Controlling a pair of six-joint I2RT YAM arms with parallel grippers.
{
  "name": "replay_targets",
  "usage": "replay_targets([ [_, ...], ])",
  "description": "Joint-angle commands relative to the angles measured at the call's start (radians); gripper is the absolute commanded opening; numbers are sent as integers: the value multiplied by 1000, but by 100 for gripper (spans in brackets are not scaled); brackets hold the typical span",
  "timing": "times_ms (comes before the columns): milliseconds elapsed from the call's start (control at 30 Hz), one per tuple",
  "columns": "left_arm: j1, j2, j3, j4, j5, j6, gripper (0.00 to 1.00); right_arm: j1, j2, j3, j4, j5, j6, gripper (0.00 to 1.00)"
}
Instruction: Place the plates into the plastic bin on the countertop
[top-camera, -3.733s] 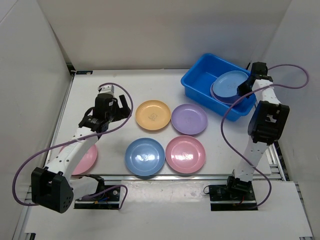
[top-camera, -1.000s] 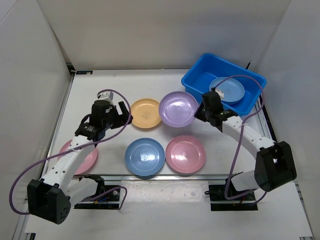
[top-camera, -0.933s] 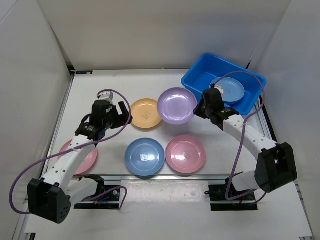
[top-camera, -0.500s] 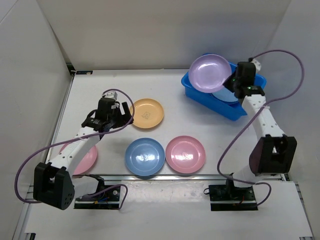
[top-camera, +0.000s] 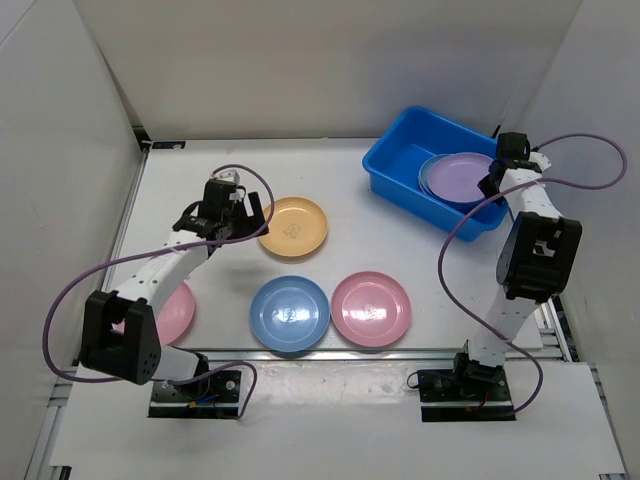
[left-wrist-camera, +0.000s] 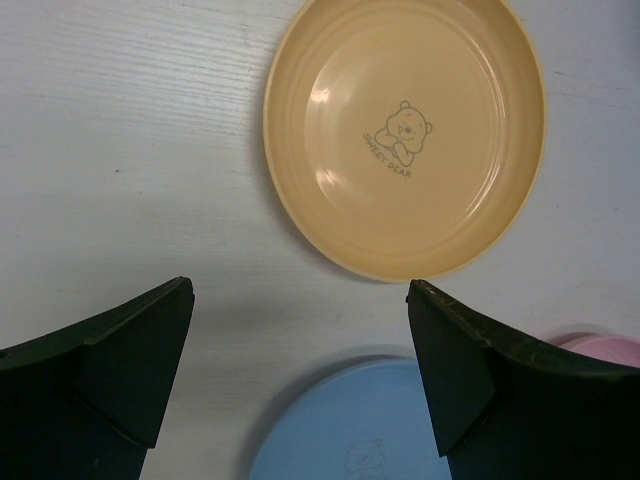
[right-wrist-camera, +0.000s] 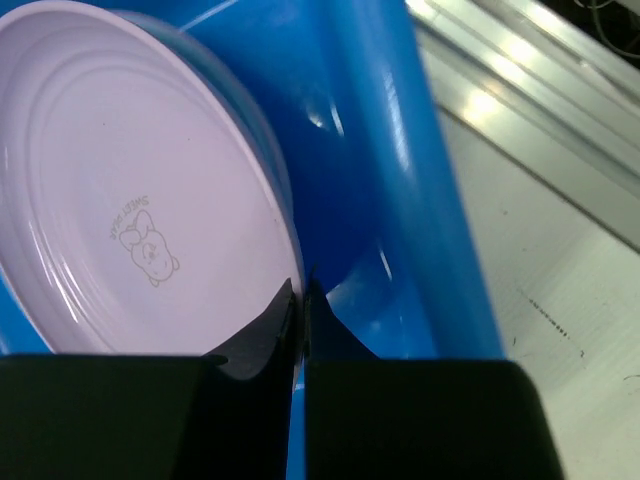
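Note:
The purple plate (top-camera: 462, 177) lies in the blue plastic bin (top-camera: 400, 160), on top of a blue plate whose edge shows at its left. My right gripper (top-camera: 491, 186) is shut on the purple plate's right rim; in the right wrist view the fingers pinch that rim (right-wrist-camera: 299, 300) beside the bin wall (right-wrist-camera: 400, 190). My left gripper (top-camera: 249, 221) is open and empty, just left of the orange plate (top-camera: 293, 228). In the left wrist view the orange plate (left-wrist-camera: 405, 135) lies beyond the open gripper (left-wrist-camera: 300, 292).
On the white countertop (top-camera: 190, 170) lie a blue plate (top-camera: 289, 313) and a pink plate (top-camera: 371, 308) near the front. A second pink plate (top-camera: 175, 313) lies at the left, partly under the left arm. White walls border the countertop.
My right gripper carried the purple plate from the countertop up over the bin and set it down onto the blue plate inside. My left gripper moved closer to the orange plate.

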Motion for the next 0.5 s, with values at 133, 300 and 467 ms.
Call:
replay_targets([
  [133, 11, 29, 74, 5, 10, 15, 99, -10, 40, 126, -7, 33, 7, 33],
  [300, 12, 45, 92, 5, 22, 15, 99, -9, 0, 148, -4, -15, -79, 71],
  [467, 11, 38, 86, 8, 29, 23, 99, -7, -74, 169, -43, -58, -195, 86],
])
